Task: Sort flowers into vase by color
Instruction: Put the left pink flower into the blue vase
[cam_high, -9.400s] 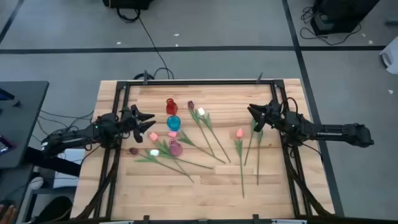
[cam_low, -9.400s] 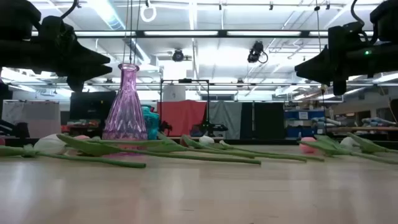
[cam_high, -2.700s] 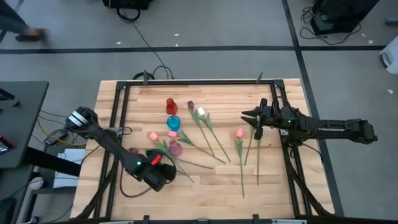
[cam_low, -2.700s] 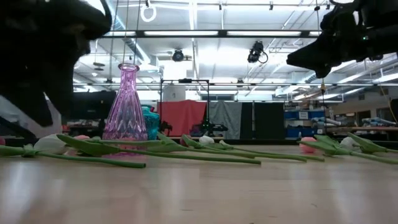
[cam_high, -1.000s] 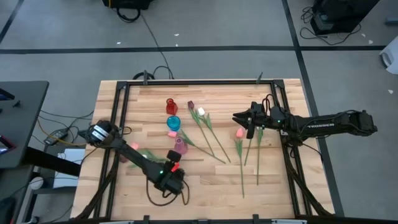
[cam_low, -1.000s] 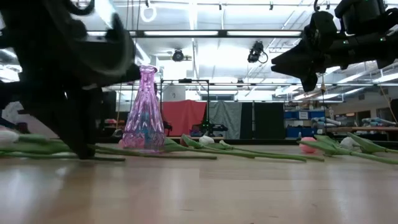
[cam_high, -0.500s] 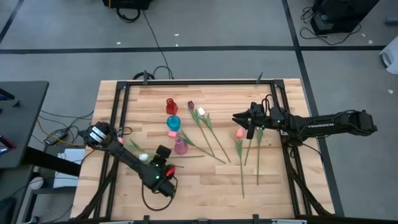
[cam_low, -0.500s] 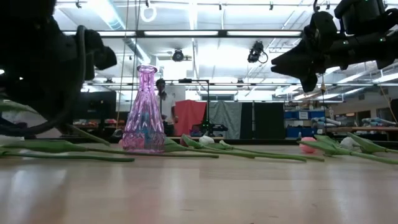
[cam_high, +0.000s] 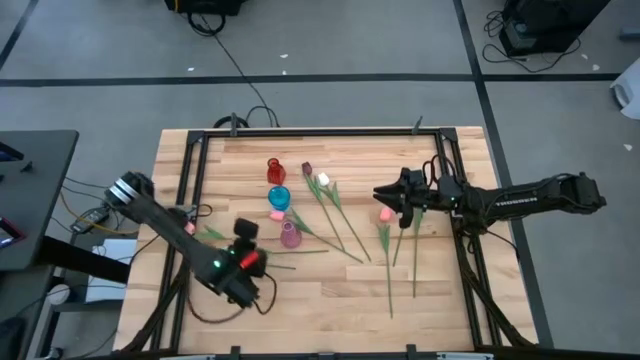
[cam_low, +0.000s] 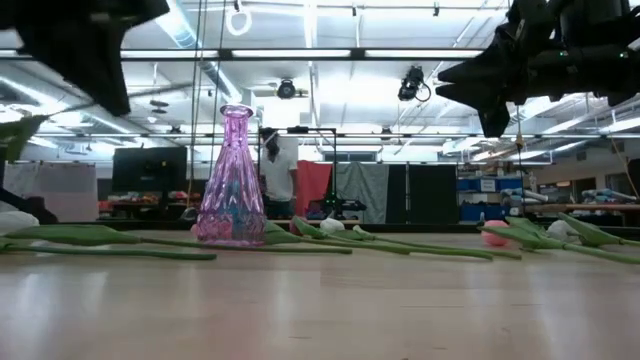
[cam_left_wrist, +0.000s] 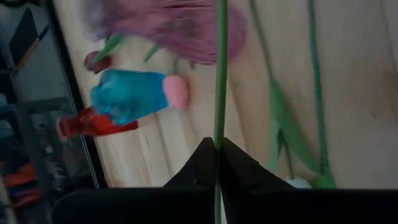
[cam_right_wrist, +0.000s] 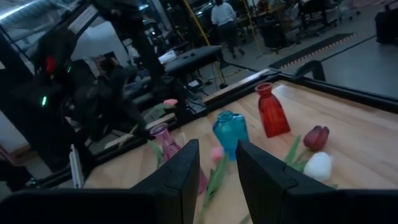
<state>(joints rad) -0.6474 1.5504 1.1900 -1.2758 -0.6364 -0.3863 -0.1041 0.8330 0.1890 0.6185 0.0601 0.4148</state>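
Green stem (cam_left_wrist: 221, 74) runs straight up out of my left gripper (cam_left_wrist: 217, 155); its fingers are pinched tight on it, lifted near the pink vase (cam_high: 290, 235); I can't see the held bud's colour, so a wrong-vase drop is my worry; the long stem could also swing and tip that narrow vase, or the blue vase (cam_high: 279, 198) and red vase (cam_high: 275, 171) behind it; my right gripper (cam_high: 383, 192) hovers parted and empty above a pink tulip (cam_high: 384, 213); other flowers (cam_high: 330, 205) lie loose on the table (cam_high: 340, 290).

Grey floor (cam_high: 330, 100), ceiling strip lights (cam_low: 300, 55)
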